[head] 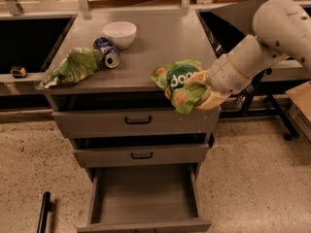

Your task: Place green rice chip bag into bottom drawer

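Observation:
The green rice chip bag (178, 83) is bright green with white lettering on a dark oval and tan chip pictures. It hangs at the front right edge of the cabinet top (160, 47), partly over the edge. My gripper (201, 89) is shut on the bag's right side, with the white arm reaching in from the upper right. The bottom drawer (145, 195) is pulled open below, a shallow grey tray with a bare floor. The bag is well above it and a little to the right.
On the cabinet top stand a white bowl (119, 33), a blue can (107, 52) on its side, and a paler green bag (73, 67) at the left edge. Two shut drawer fronts (138, 122) with black handles sit above the open drawer. A black bar (43, 212) lies on the floor.

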`<state>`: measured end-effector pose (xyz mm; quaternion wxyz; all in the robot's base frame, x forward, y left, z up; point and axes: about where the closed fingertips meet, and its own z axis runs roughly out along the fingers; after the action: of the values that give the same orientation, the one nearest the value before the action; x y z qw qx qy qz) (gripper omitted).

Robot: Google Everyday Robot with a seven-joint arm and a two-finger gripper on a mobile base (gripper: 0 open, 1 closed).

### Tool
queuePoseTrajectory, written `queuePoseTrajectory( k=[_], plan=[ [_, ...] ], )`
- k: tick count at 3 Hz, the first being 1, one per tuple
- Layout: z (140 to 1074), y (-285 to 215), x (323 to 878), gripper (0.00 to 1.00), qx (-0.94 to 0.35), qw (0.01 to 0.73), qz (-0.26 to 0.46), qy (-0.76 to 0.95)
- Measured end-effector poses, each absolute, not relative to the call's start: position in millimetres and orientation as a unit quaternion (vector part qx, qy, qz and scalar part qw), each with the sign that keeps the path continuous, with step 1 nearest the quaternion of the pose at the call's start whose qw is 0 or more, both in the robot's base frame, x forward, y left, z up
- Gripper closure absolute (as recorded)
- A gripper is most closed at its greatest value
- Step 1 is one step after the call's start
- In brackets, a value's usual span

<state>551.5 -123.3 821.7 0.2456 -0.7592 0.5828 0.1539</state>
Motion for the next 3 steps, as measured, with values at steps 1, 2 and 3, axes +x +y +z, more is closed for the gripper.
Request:
queuePoseTrajectory(
  k=[1, 2, 3],
  plan=[
    [820, -122, 549, 1.00, -0.762, 0.254, 0.159, 0.574],
    [838, -117, 526, 1.00, -0.788, 0.260, 0.132, 0.543],
    [845, -113, 480, 1.00, -0.792, 0.264, 0.144, 0.531]
  ],
)
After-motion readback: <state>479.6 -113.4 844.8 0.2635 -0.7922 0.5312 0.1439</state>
